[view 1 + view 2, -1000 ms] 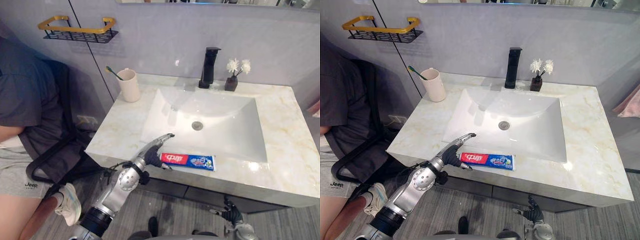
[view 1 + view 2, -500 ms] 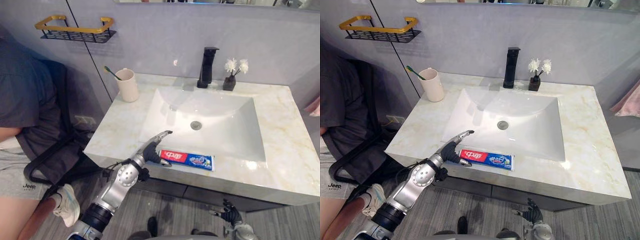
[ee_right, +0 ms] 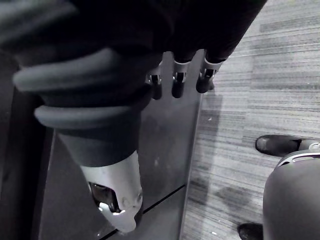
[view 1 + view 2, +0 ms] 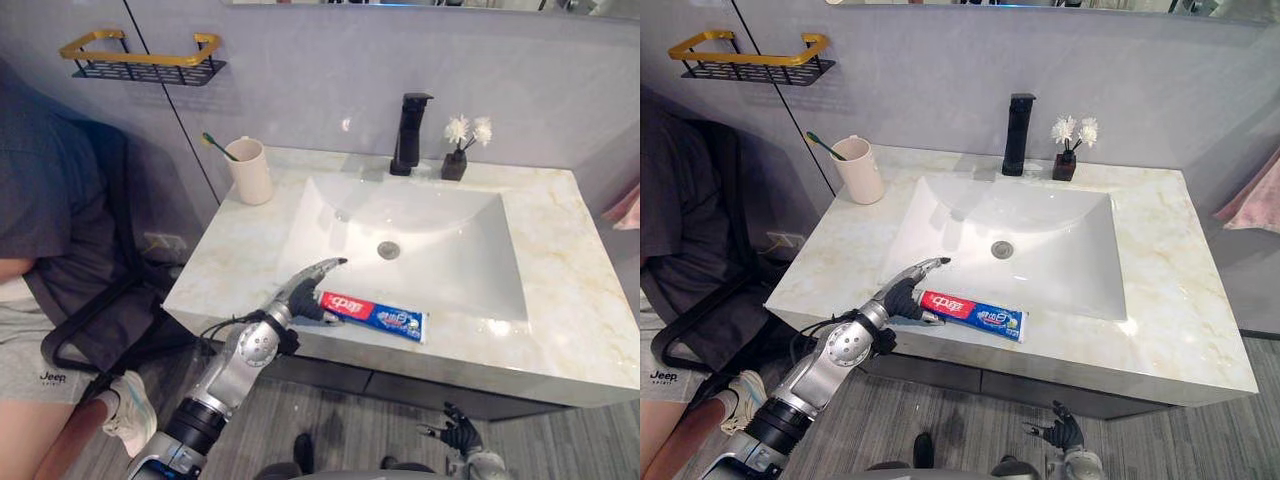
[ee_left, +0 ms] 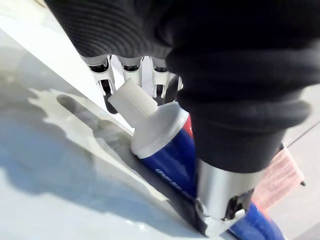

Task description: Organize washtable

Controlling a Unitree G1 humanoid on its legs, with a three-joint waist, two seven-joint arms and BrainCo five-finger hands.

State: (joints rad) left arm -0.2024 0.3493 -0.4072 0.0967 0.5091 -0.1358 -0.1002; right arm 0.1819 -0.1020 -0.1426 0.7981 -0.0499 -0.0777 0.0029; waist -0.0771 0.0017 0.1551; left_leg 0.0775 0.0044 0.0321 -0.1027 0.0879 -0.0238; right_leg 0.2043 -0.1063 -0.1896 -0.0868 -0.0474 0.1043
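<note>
A red and blue toothpaste tube (image 4: 378,314) lies flat on the front rim of the marble washtable (image 4: 230,262), with its white cap (image 5: 131,100) pointing left. My left hand (image 4: 300,293) is at the cap end. Its fingers (image 5: 129,69) reach out straight over the cap and its thumb (image 5: 225,150) lies along the tube's side; the hand is open. A beige cup (image 4: 250,170) holding a green toothbrush (image 4: 220,146) stands at the back left corner. My right hand (image 4: 455,433) hangs low by the floor, fingers (image 3: 179,82) relaxed and holding nothing.
A white sink basin (image 4: 440,250) fills the middle of the top, with a black faucet (image 4: 410,135) and a small dark vase of white flowers (image 4: 460,155) behind it. A gold and black shelf (image 4: 140,58) hangs on the wall. A seated person (image 4: 40,250) is close on the left.
The camera has shifted a little. My left hand stays at the tube's cap end, and the tube has turned a little, its cap end shifting toward the basin.
</note>
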